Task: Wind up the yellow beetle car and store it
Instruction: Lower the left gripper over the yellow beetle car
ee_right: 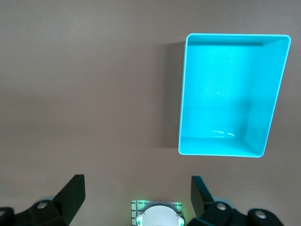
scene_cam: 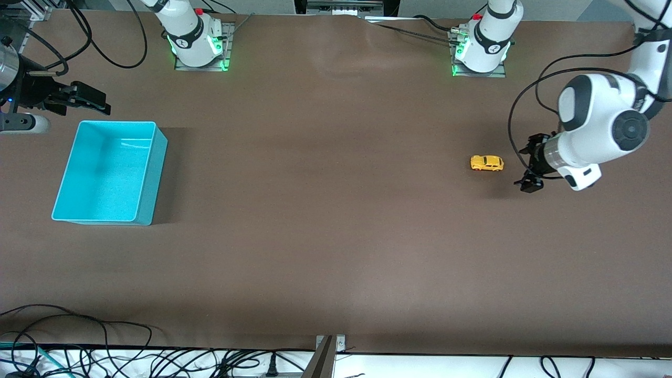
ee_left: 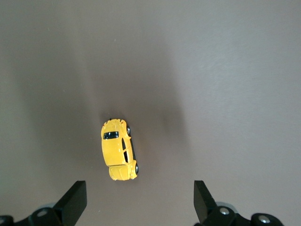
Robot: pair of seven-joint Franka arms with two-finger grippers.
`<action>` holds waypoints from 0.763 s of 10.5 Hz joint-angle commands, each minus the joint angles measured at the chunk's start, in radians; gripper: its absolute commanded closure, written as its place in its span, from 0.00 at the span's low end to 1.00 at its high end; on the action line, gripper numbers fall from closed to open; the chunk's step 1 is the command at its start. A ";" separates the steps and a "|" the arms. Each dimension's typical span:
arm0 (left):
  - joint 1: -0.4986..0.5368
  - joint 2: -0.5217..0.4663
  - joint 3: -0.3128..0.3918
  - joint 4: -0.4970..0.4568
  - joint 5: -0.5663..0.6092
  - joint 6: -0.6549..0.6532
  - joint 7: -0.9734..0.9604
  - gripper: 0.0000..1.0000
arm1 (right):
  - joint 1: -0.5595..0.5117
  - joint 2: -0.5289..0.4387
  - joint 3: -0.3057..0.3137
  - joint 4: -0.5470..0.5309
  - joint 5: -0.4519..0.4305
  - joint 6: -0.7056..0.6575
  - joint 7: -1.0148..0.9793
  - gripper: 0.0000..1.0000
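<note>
Hovering left gripper (scene_cam: 529, 164): fingers spread, just beside yellow beetle car (scene_cam: 486, 163)
Right gripper (scene_cam: 86, 98): fingers spread, waiting above teal bin (scene_cam: 159, 152)

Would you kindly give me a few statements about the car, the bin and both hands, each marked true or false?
1. The yellow beetle car sits on the table, outside the teal bin. True.
2. The left hand is shut on the car. False: it is open beside the car, not touching it.
3. The teal bin holds a toy. False: it is empty.
4. The right hand waits open near the bin at the right arm's end of the table. True.
</note>
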 commanded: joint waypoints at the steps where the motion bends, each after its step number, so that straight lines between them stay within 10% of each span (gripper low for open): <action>1: 0.006 0.011 -0.002 -0.049 -0.061 0.037 -0.036 0.00 | 0.007 -0.004 -0.002 -0.004 -0.006 0.001 -0.015 0.00; 8: -0.001 0.059 -0.043 -0.270 -0.058 0.391 -0.133 0.00 | 0.009 0.004 -0.002 -0.004 -0.002 0.005 -0.016 0.00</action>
